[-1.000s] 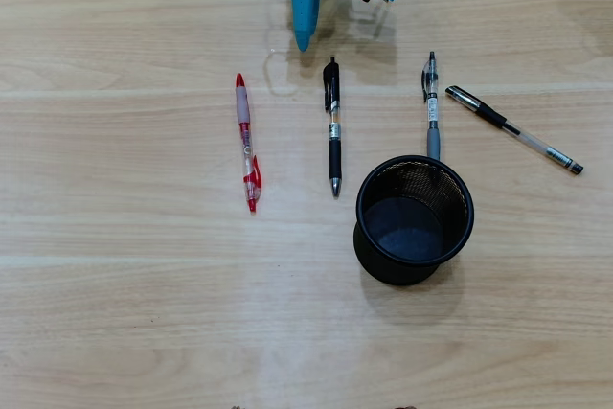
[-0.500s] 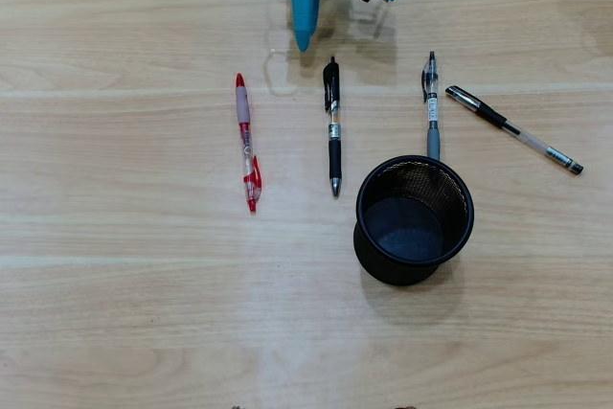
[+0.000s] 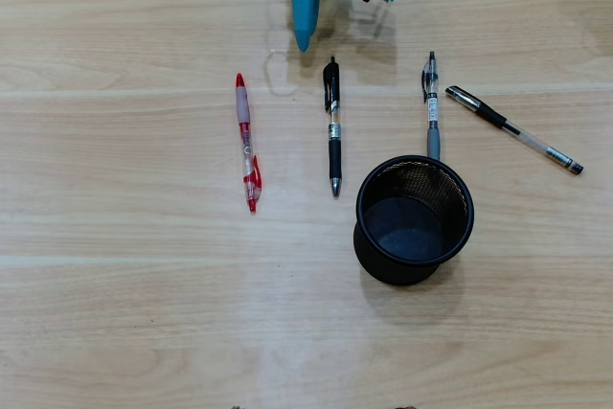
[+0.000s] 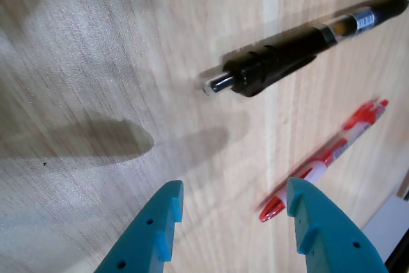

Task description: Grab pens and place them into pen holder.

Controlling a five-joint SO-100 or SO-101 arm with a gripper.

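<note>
The black mesh pen holder (image 3: 395,270) stands upright right of centre in the overhead view, and I see no pen inside it. On the table lie a red pen (image 3: 247,141), a black pen (image 3: 332,126), a grey-gripped pen (image 3: 431,102) whose tip touches the holder's far rim, and a slanted black-capped pen (image 3: 512,128). My blue gripper (image 3: 306,34) is at the top edge, just above the black pen's clip end. In the wrist view the gripper (image 4: 233,191) is open and empty above bare wood, with the black pen (image 4: 287,52) ahead and the red pen (image 4: 332,155) to the right.
The light wooden table (image 3: 144,284) fills both views. A white edge (image 4: 390,228) shows at the lower right of the wrist view.
</note>
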